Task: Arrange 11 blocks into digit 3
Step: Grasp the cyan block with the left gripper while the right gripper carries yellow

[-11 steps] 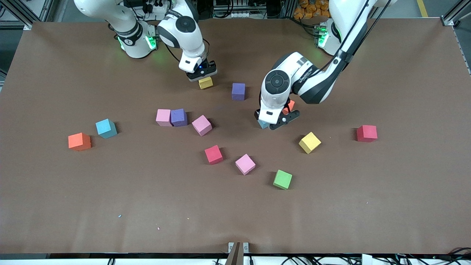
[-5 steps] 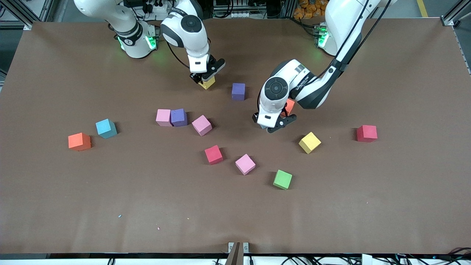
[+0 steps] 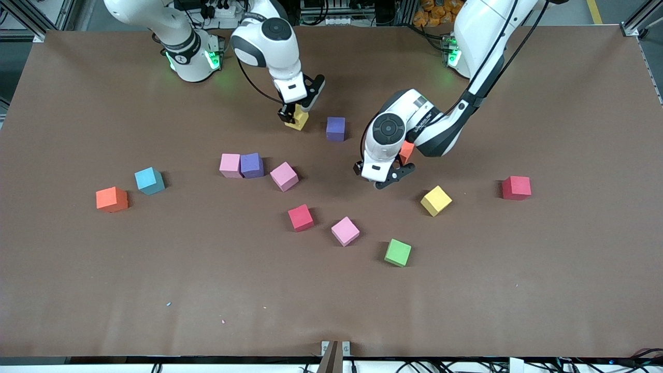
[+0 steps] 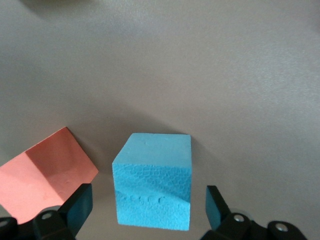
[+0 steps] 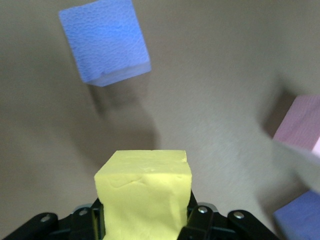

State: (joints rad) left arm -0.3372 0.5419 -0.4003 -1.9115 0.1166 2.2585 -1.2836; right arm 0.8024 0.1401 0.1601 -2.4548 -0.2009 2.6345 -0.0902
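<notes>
Now right gripper (image 3: 296, 115) clamps yellow block (image 5: 145, 195); left gripper (image 4: 150, 210) straddles blue block (image 4: 154, 180).

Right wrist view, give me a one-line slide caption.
Right hand shut on a yellow block, carried above the table near a purple block.

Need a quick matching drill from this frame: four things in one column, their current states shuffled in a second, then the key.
Things:
1. right gripper
2. left gripper
3. green block
4. light pink block

States:
A. open, with a blue block between its fingers
B. touching a purple block
C. shut on a yellow block
D. lying alone, nearest the front camera

Pairs: 1-C, 2-A, 3-D, 4-B
</notes>
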